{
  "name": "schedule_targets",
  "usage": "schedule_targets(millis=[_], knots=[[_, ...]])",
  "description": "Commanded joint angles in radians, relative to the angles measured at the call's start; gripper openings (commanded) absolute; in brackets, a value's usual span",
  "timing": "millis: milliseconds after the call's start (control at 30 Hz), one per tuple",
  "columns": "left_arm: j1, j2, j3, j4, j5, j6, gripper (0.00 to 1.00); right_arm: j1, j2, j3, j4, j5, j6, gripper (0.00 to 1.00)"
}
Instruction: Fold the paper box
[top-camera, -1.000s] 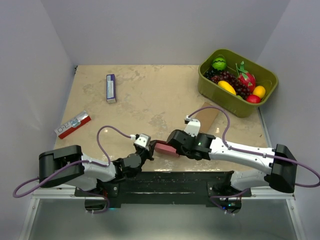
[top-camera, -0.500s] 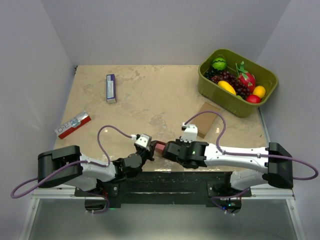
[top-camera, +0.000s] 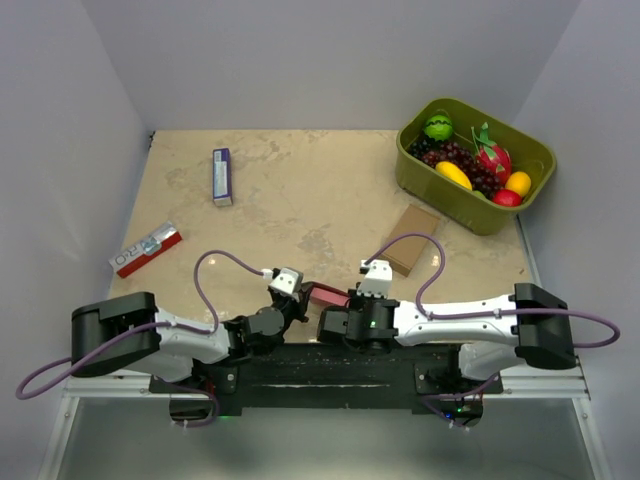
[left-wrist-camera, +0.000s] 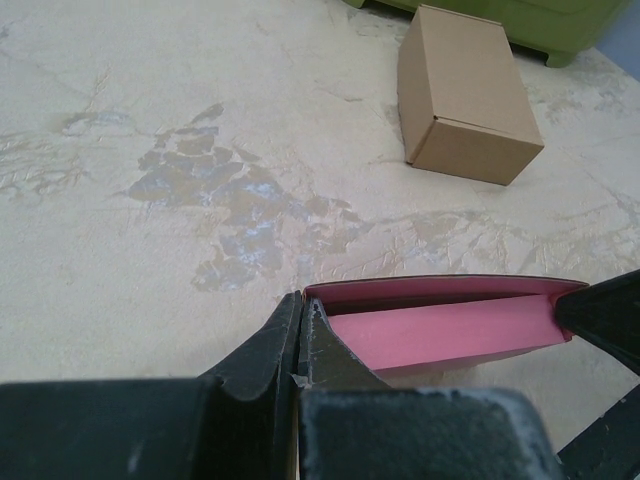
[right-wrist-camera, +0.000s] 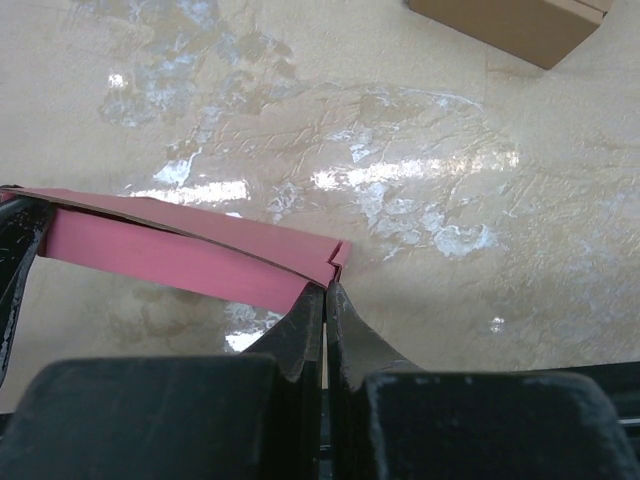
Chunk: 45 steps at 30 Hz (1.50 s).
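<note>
paper box (top-camera: 330, 294): pink card, partly folded, near edge of table (top-camera: 300, 190), between both arms | left gripper (left-wrist-camera: 302, 312): pinching its left end | right gripper (right-wrist-camera: 327, 297): pinching its right end

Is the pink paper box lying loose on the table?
No, the paper box is pinched at one end by the left gripper and at the other end by the right gripper.

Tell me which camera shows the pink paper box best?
The left wrist view: the paper box sits large, showing the gap between its upper layer and lower panel. The right wrist view shows one long side; the top view only a small pink sliver.
</note>
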Motion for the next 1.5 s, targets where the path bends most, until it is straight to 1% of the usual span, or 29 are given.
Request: schedule_targets(millis=[0, 67, 167, 233, 400, 600, 767, 1033, 1467], knots=[[-0.048, 0.006, 0.007, -0.128, 0.19, -0.059, 0.0, 0.04, 0.091, -0.035, 0.121, -0.131, 0.157, 0.0], [-0.048, 0.0, 0.006, -0.133, 0.188, -0.059, 0.0, 0.049, 0.1, -0.021, 0.084, -0.125, 0.169, 0.0], [-0.048, -0.007, 0.001, -0.133, 0.19, -0.051, 0.0, 0.059, 0.093, 0.008, 0.052, -0.117, 0.147, 0.0], [-0.048, -0.01, 0.001, -0.135, 0.195, -0.039, 0.0, 0.057, 0.065, 0.027, 0.047, -0.113, 0.11, 0.0], [-0.048, -0.002, 0.007, -0.131, 0.216, -0.01, 0.0, 0.057, -0.001, 0.059, 0.048, -0.11, 0.077, 0.0], [-0.053, 0.027, 0.012, -0.119, 0.23, 0.026, 0.0, 0.049, -0.077, 0.018, 0.081, -0.116, 0.08, 0.0], [-0.059, 0.044, 0.024, -0.121, 0.231, 0.055, 0.0, 0.028, -0.143, -0.051, 0.153, -0.128, 0.091, 0.0], [-0.107, 0.101, 0.064, -0.133, 0.204, 0.096, 0.0, 0.017, -0.211, -0.11, 0.217, -0.108, 0.154, 0.0], [-0.156, 0.127, 0.091, -0.15, 0.155, 0.096, 0.0, 0.017, -0.237, -0.136, 0.2, -0.064, 0.264, 0.0]])
